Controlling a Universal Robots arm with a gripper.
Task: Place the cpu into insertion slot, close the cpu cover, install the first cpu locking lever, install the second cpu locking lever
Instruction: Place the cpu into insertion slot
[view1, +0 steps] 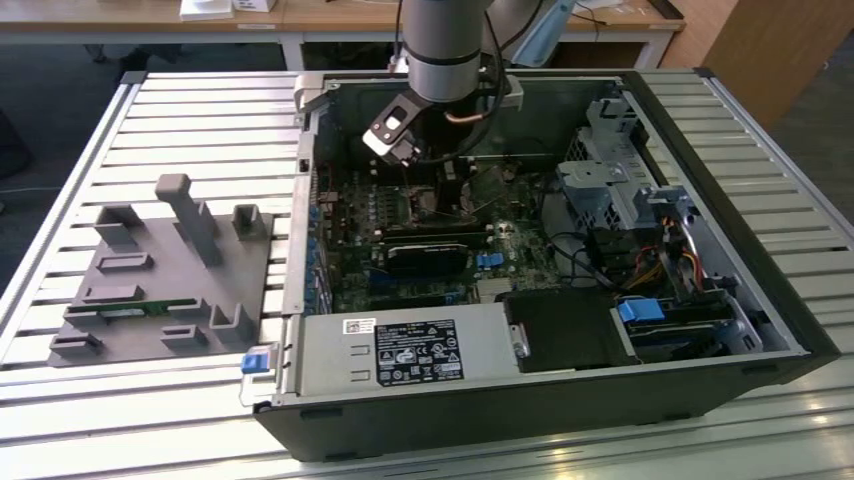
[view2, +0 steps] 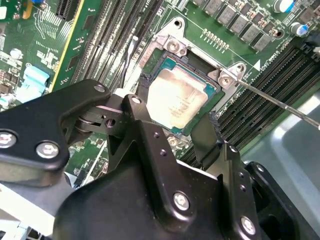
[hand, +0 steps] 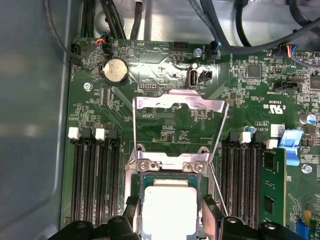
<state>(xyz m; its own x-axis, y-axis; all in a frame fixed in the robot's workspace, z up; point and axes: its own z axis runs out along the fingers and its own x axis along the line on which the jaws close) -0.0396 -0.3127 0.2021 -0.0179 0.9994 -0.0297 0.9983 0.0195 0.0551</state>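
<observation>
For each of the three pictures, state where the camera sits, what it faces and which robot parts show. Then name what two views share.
Exterior view: off the arm, above the open computer case, looking down into it; the arm shows.
First wrist view: on the arm, facing the motherboard, the open cpu cover and the cpu; the tool shows.
Second wrist view: on the arm, behind the tool's black body, facing the insertion slot.
Shared: both wrist views show the cpu flanked by the tool.
</observation>
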